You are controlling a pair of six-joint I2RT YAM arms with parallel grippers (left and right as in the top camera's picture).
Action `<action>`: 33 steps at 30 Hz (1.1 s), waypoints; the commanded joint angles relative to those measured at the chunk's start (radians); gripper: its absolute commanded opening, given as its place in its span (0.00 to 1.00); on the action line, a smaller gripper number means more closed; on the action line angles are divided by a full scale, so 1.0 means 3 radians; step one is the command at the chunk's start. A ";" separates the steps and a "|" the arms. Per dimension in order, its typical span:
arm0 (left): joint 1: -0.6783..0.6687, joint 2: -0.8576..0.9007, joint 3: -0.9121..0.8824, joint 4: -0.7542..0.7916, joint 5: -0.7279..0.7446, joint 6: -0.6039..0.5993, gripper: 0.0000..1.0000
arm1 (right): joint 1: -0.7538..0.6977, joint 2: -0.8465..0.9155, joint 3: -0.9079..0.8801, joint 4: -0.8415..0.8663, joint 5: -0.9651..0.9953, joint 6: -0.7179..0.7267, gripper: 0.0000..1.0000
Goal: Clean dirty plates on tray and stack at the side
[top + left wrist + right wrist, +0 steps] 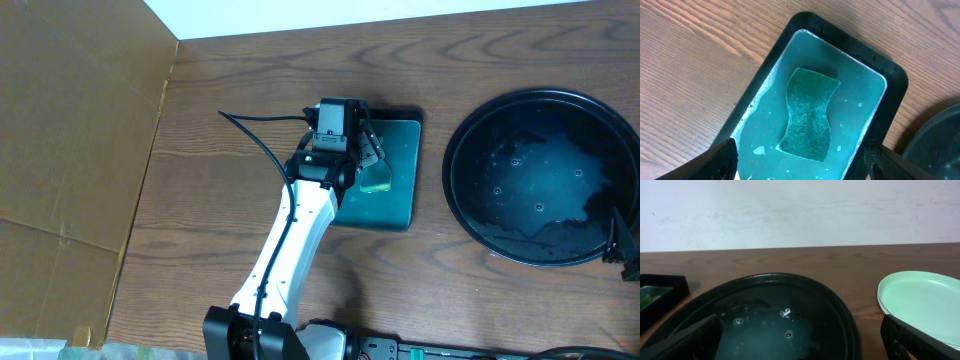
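Stack of pale green plates (922,302), seen only from the right wrist view. It lay on the wooden table (220,200) just right of the round tray (470,215), close to the rim but not touching it. At least two rims showed one on the other; the exact count could not be told.

The round tray was black and glossy, its bottom wet with scattered droplets. The right gripper (800,322) stood at the tray's near edge, its jaws spread wide with nothing between them.

To the left, a small gap away, a rectangular tray (890,82) with a dark rim held teal water with a few bubbles. A green sponge (810,115), waisted in outline, lay flat in it. The left gripper (800,150) hung above the sponge, jaws wide apart and empty.

Cardboard (70,150) bordered the table's left side; a white wall (800,210) stood behind.
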 commanded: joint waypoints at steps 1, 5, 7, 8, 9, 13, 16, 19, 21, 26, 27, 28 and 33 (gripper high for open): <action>0.0017 0.0010 0.0055 0.0001 -0.0029 0.0020 0.82 | 0.0017 -0.0022 -0.0005 -0.0019 0.0045 -0.0047 0.99; 0.0017 0.0010 0.0055 0.0001 -0.0031 0.0020 0.82 | 0.0017 -0.0022 -0.0005 -0.0019 0.0045 -0.0047 0.99; 0.0017 0.0010 0.0055 0.0001 -0.0029 0.0020 0.82 | 0.0017 -0.0022 -0.0005 -0.0019 0.0045 -0.0047 0.99; 0.0017 0.0010 0.0055 0.0001 -0.0031 0.0020 0.82 | 0.0017 -0.0020 -0.0005 -0.0019 0.0045 -0.0047 0.99; 0.0017 0.0010 0.0055 0.0001 -0.0029 0.0020 0.82 | 0.0017 -0.0022 -0.0005 -0.0019 0.0045 -0.0047 0.99; 0.0017 0.0010 0.0055 0.0001 -0.0031 0.0020 0.82 | 0.0017 -0.0022 -0.0005 -0.0019 0.0045 -0.0047 0.99; 0.0017 0.0010 0.0055 0.0001 -0.0029 0.0020 0.82 | 0.0017 -0.0020 -0.0005 -0.0019 0.0045 -0.0047 0.99; 0.0017 0.0010 0.0055 -0.0008 -0.0036 0.0028 0.82 | 0.0017 -0.0020 -0.0005 -0.0019 0.0045 -0.0047 0.99; 0.0017 0.0010 0.0055 -0.0053 -0.0042 0.0058 0.82 | 0.0017 -0.0020 -0.0005 -0.0019 0.0045 -0.0047 0.99; 0.0017 0.0019 0.0055 -0.0243 -0.0045 0.0058 0.82 | 0.0017 -0.0020 -0.0005 -0.0019 0.0045 -0.0047 0.99; 0.0018 0.0014 0.0055 -0.0249 -0.0050 0.0060 0.82 | 0.0017 -0.0020 -0.0005 -0.0019 0.0045 -0.0047 0.99; 0.0018 -0.0005 0.0055 -0.0245 -0.0055 0.0060 0.82 | 0.0017 -0.0020 -0.0005 -0.0019 0.0045 -0.0047 0.99; 0.0017 -0.0251 -0.0036 -0.0249 -0.0055 0.0601 0.82 | 0.0017 -0.0020 -0.0005 -0.0018 0.0045 -0.0047 0.99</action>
